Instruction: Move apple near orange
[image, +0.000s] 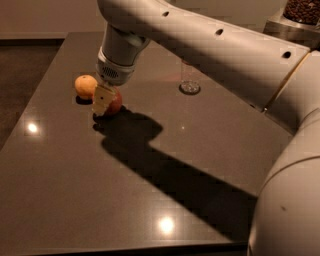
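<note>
Gripper (107, 103), upper left, opening at apple (116, 102) just beside orange (86, 85); risk: abrupt release rolling apple, knocking orange away.

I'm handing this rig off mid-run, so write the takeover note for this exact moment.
Claw: opening at the apple, down low at the table.
Apple: at the claw, close beside the orange, on the side facing the clear bottle. Cannot tell whether it rests on the tabletop or touches the orange.
Orange: sitting on the table, free of the claw.
Done: apple is next to the orange.
Left: probably finish opening the claw and lift away without nudging either fruit.
</note>
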